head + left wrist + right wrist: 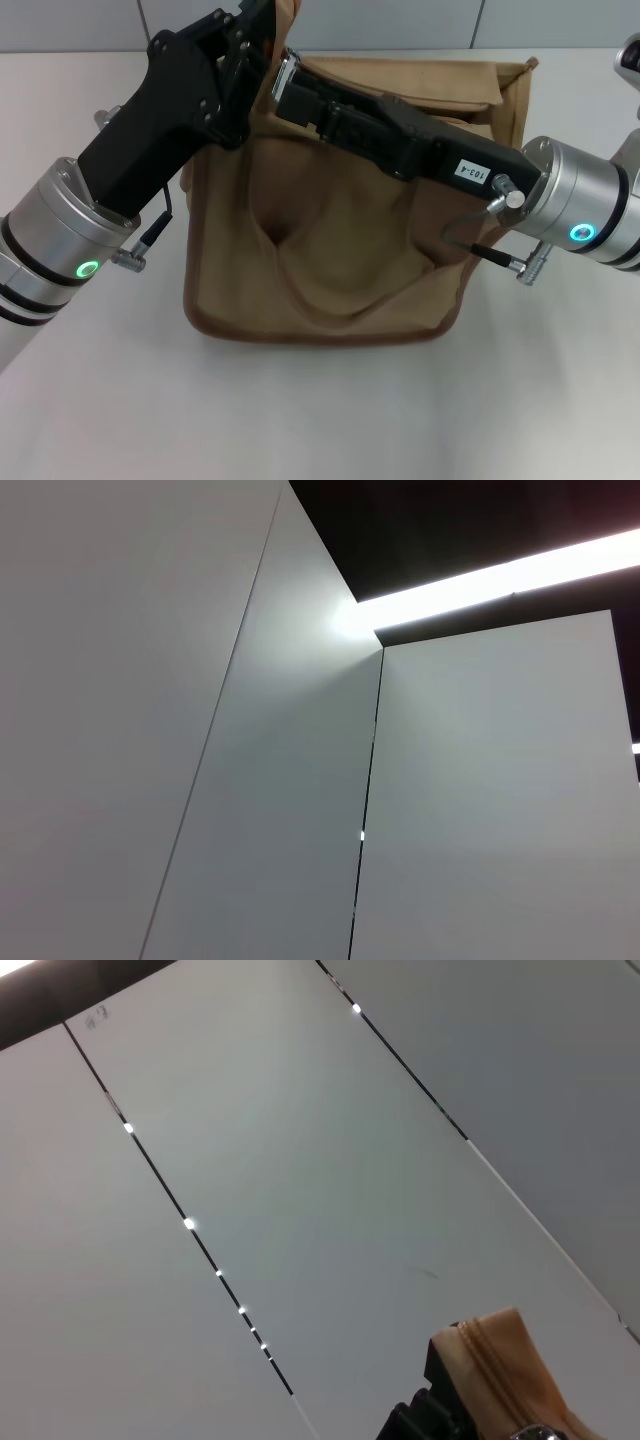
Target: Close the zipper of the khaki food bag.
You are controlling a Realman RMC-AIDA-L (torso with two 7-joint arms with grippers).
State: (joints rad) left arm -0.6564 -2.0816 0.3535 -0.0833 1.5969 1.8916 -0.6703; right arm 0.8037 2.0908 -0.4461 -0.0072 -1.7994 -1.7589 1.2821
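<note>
The boxy tan canvas food bag sits upright mid-tabletop, its top seam running across the robot's front from left to right. Both arms meet over the bag's left top corner: the left pincer grips fabric raised there, though I cannot tell how its fingers stand; the right pincer lies along the tan-taped zipper, fingers likewise hidden. The pull looks not yet begun; next likely calls for a steady draw along the seam while the left arm keeps tension

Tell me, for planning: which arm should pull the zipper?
Probably right: the right gripper lies across the top of the khaki food bag, the zipper close in its wrist view; the left gripper sits at a corner.
</note>
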